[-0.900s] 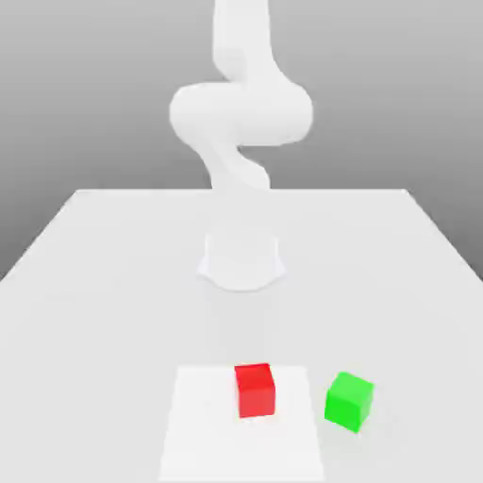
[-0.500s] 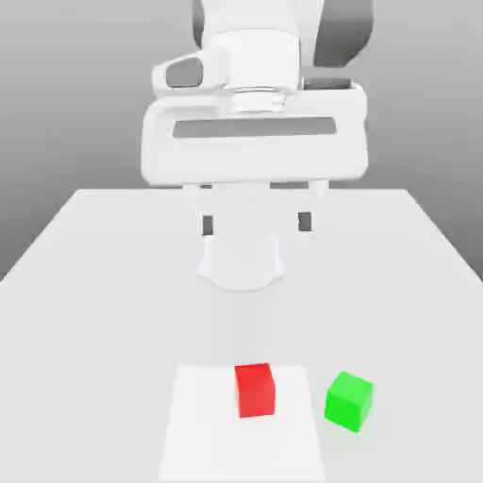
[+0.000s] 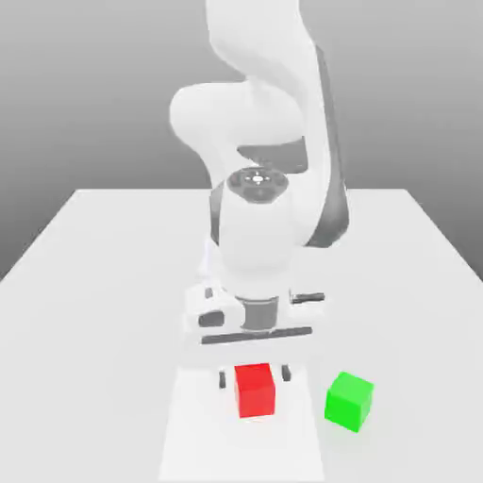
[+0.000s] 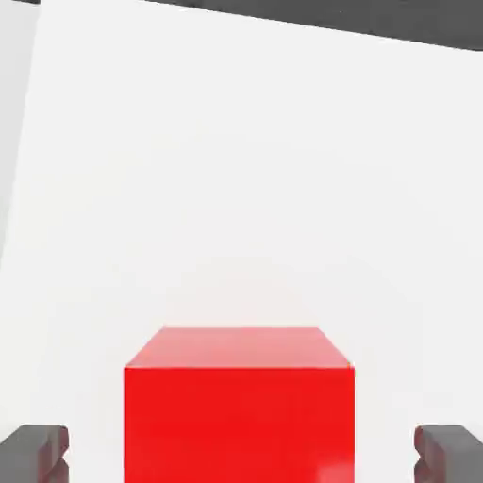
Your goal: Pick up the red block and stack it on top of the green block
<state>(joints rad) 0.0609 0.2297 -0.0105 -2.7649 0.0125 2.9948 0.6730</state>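
Hanging low over the table, the gripper is seen just behind and above the red block in the exterior view, its two fingers spread wide, one on either side of the cube with clear gaps between pads and block (no contact is visible). In the hand view the red block is framed between the dark fingertips, which stand well apart from its sides. The red block is placed on a paler square patch of the tabletop. The green block is found just beside that patch, toward the exterior view's right, near the red block but not touching it.
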